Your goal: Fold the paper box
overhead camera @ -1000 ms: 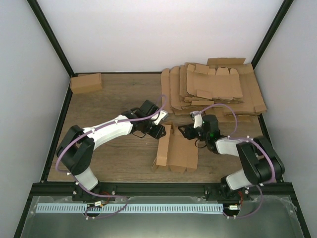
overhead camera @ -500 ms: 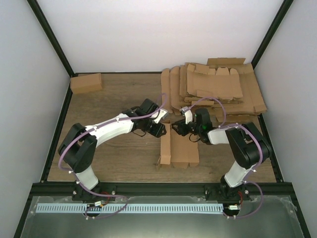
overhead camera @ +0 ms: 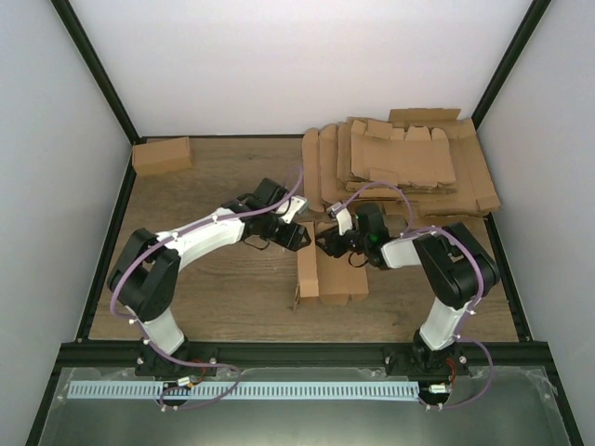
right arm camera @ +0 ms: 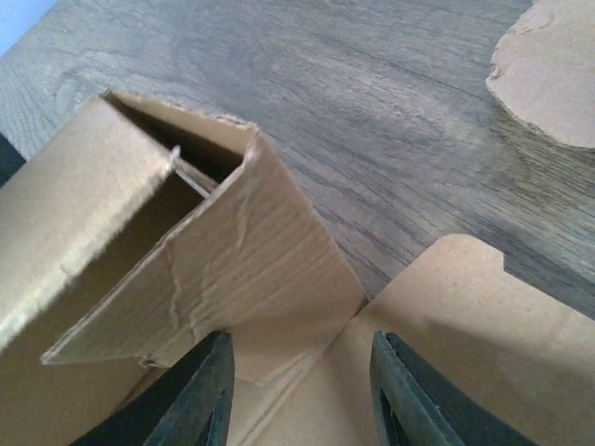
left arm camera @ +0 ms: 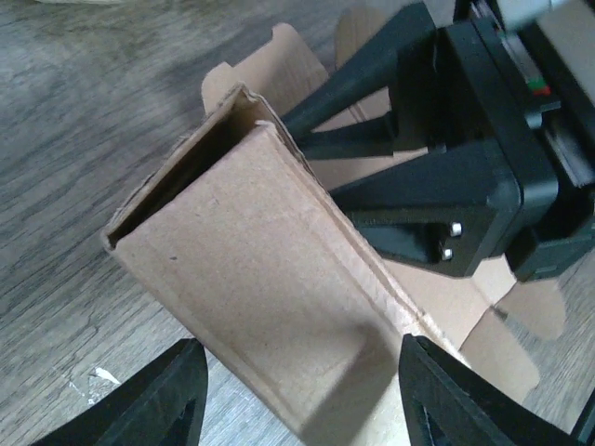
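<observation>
The paper box (overhead camera: 332,275) lies partly folded on the wooden table, its left wall standing and its right panel flat. In the left wrist view that upright double wall (left arm camera: 270,269) runs between my fingers. My left gripper (overhead camera: 296,236) is at the box's far left corner, open astride the wall (left arm camera: 302,400), with a gap on the left side. My right gripper (overhead camera: 325,245) meets it from the right at the same far end. It is open over the crease where wall and flat panel (right arm camera: 446,353) join (right arm camera: 302,395). Its black body (left arm camera: 483,139) shows beyond the wall.
A heap of flat cardboard sheets (overhead camera: 400,163) covers the back right, close behind the right arm. A small folded carton (overhead camera: 162,155) sits at the back left corner. White walls with black posts enclose the table. A rounded flap (right arm camera: 548,74) lies near the right gripper.
The right gripper has swung left to the box's far end, beside the left gripper. The box has slid slightly away. The left jaws have widened.
</observation>
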You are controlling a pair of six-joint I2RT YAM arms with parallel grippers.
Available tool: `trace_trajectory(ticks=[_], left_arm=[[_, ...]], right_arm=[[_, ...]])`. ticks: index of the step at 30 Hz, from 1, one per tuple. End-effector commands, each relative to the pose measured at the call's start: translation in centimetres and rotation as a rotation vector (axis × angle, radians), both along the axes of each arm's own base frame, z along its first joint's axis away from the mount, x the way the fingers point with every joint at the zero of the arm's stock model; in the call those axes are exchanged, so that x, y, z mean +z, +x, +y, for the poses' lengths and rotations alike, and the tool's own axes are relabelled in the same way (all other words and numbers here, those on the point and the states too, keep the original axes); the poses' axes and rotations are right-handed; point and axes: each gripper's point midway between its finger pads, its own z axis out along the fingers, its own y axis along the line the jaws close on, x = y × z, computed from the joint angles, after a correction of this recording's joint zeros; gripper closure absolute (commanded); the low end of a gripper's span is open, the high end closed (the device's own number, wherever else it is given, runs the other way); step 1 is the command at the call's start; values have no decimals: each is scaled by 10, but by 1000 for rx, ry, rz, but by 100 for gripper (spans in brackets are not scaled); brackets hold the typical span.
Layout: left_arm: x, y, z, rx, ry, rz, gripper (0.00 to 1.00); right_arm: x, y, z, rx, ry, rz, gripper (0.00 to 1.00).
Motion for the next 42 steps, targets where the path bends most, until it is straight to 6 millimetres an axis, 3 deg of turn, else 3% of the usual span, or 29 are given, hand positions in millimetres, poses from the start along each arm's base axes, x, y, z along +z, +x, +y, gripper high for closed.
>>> trace_trajectory(ticks=[1, 10, 15, 18, 22, 29, 33, 37, 42], left_arm=[[1, 10, -4, 5, -53, -8, 39], [2, 34, 8, 59, -77, -11, 34], [2, 49, 8, 59, -70, -15, 32], [-1, 60, 9, 58, -81, -2, 33], [-5, 69, 8, 35, -92, 11, 43], [-5, 84, 6, 0, -110, 25, 43], [-4, 93, 12, 18, -136, 40, 44], [-7, 99, 15, 17, -152, 62, 45], [-8, 106, 12, 5, -165, 77, 46]], right_arm=[[17, 15, 12, 15, 16, -97, 58], [26, 29, 22, 46, 31, -174, 52], [28, 47, 30, 59, 17, -208, 50], [30, 57, 36, 65, 17, -227, 49], [29, 72, 41, 63, 5, -246, 49], [27, 101, 41, 18, -10, -262, 48], [16, 120, 37, -10, -2, -181, 48], [23, 118, 37, -8, 24, -192, 48], [29, 111, 47, 54, 77, -174, 40]])
